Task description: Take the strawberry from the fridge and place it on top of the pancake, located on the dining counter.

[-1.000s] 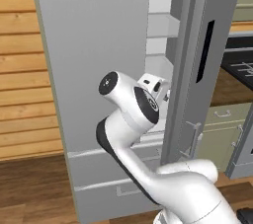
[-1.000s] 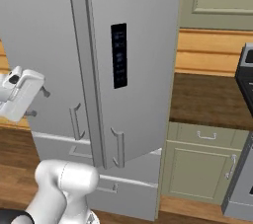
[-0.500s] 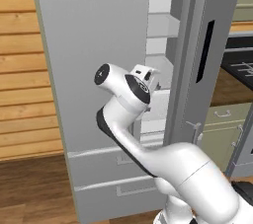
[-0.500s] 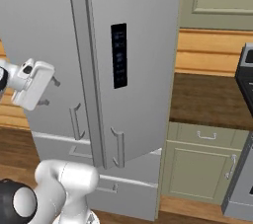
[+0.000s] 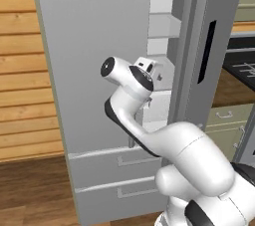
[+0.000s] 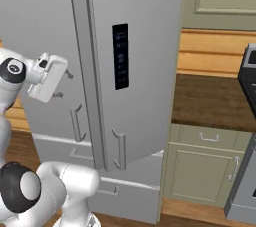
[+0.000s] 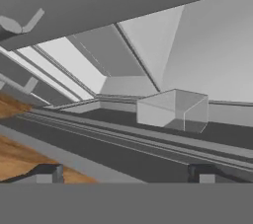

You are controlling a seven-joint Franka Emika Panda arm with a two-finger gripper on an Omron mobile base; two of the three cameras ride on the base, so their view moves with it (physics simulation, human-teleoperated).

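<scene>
1. My claw (image 7: 126, 172) is spread wide w/ nothing between the tips; in the hand view one dark tip sits bottom left (image 7: 47, 171), the other bottom right, well apart.
2. In the left base view my hand (image 5: 148, 70) is up at the gap between the two fridge (image 5: 99, 70) doors, pointing into the opening. In the right base view it (image 6: 49, 77) shows as a white block just beside the left door face, left of the door edge.
3. Fridge: left door closed, right door w/ the narrow black panel (image 6: 120, 56) ajar. Vertical bar handles (image 6: 120, 148) low on both doors; two drawers (image 5: 119, 170) below are closed.
4. Inside, seen thru the gap in the left base view: pale shelves/bins (image 5: 162, 26) stacked one above another. Can't tell what's in them from here.
5. Hand view, rolled: white interior walls and slanted shelf lines, plus one clear box-like bin (image 7: 173, 110) on a dark ledge. The bin looks empty as far as I can see thru its sides.
6. Strawberry: can't pick it out in any shelf or bin visible to me.
7. Right of the fridge: brown wood counter (image 6: 210, 101) over sage-green cabinets (image 6: 200, 171), a dark stove (image 6: 248, 76) at the far right edge.
8. Wood-plank wall (image 5: 25, 70) left of the fridge.
</scene>
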